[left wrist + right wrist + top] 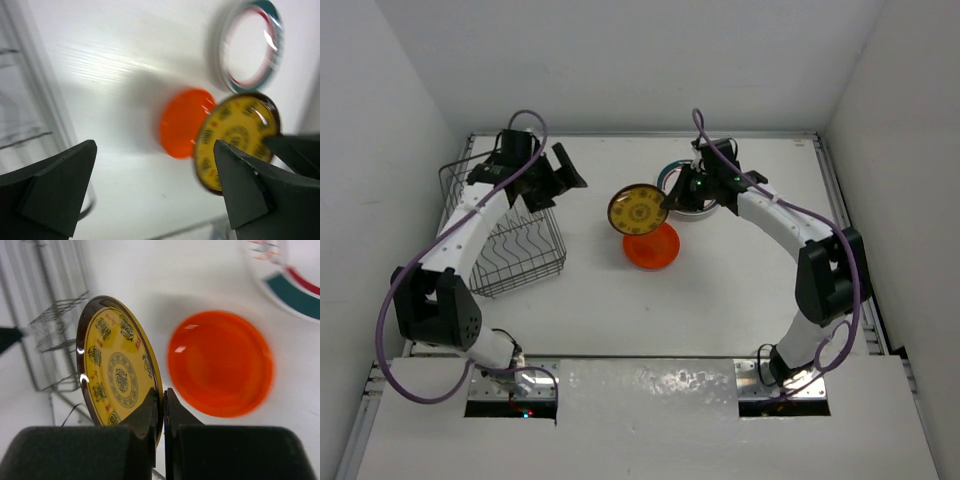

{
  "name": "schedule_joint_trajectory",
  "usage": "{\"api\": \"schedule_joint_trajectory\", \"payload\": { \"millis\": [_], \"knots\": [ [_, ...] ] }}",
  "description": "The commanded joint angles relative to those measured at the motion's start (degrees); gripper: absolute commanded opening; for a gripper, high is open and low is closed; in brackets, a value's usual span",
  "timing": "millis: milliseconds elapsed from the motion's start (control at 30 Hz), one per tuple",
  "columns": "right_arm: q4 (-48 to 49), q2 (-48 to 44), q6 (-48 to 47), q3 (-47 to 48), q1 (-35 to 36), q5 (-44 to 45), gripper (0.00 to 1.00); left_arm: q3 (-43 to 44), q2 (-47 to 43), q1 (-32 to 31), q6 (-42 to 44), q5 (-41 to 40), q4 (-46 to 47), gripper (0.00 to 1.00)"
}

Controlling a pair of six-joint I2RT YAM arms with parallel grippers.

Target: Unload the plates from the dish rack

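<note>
Fingers of your right gripper [162, 392] are clamped on the rim of the yellow patterned plate [117, 375], holding it tilted in the air above the orange plate [220, 362] lying flat on the worktop [740, 290]. Your left gripper [558, 182] has its fingers wide apart, near the dish rack [520, 255].

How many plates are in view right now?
3: a yellow patterned plate in the right gripper, an orange plate on the table, a teal-rimmed white plate further back; others may hide.
</note>
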Motion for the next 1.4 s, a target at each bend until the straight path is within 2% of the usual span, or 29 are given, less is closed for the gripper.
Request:
{"api": "schedule_joint_trajectory", "payload": {
  "millis": [0,233,367,433,467,500,567,600,700,767,900,933,1133,1267,1367],
  "knots": [
    [-2.27,-2.48,0.91,-4.56,-2.72,6.47,0.0,4.43,-5.91,0.1,4.71,-23.17,-11.21,1.0],
    [-1.12,-0.63,-4.97,-9.85,-3.51,8.15,0.01,6.99,-11.81,0.19,10.51,-29.88,-15.79,1.0],
    [0.2,1.12,-6.03,-11.43,-3.43,6.92,0.08,6.46,-13.75,0.19,11.13,-30.85,-16.58,1.0],
    [0.55,1.91,-6.47,-11.17,-3.43,6.48,0.24,6.11,-14.19,0.19,11.13,-30.5,-16.67,1.0],
    [0.47,2.53,-6.56,-10.91,-3.34,5.44,0.41,5.76,-14.54,0.19,11.13,-30.41,-16.67,1.0],
    [0.38,2.79,-6.73,-10.38,-3.25,4.73,0.64,5.67,-14.71,0.19,11.13,-30.06,-16.67,1.0],
    [-0.4,3.23,-7.61,-8.81,-2.82,2.97,0.71,5.49,-14.98,0.19,10.78,-29.36,-16.84,1.0],
    [-1.63,3.5,-9.09,-7.93,-2.29,2.96,0.83,5.32,-15.15,0.19,10.43,-28.92,-16.76,1.0],
    [-8.91,3.77,-11.38,-4.59,-2.11,3.48,0.94,4.18,-15.77,0.19,9.55,-28.04,-16.49,1.0],
    [-14.11,1.93,-13.32,-3.62,-2.11,6.81,0.95,3.3,-15.94,0.19,9.2,-28.82,-16.67,1.0],
    [-22.71,-10.27,-22.1,-2.74,-2.11,21.22,0.99,2.86,-15.95,0.19,9.37,-32.59,-17.55,1.0],
    [-23.95,-15.08,-24.81,-2.21,-2.11,27.16,0.99,2.86,-15.95,0.19,10.16,-34.52,-17.64,1.0],
    [-37.47,-29.08,-30.82,1.57,-2.2,45.2,0.99,0.75,-20.06,0.1,11.92,-41.65,-14.66,1.0],
    [-45.73,-33.83,-29.77,4.21,-2.2,52.16,0.99,-1.27,-25.69,0.1,11.22,-43.59,-11.76,1.0],
    [-49.26,-38.57,-29.5,4.56,-2.2,53.94,0.99,-1.8,-28.69,0.1,8.94,-45.61,-14.28,1.0]
  ]
}}
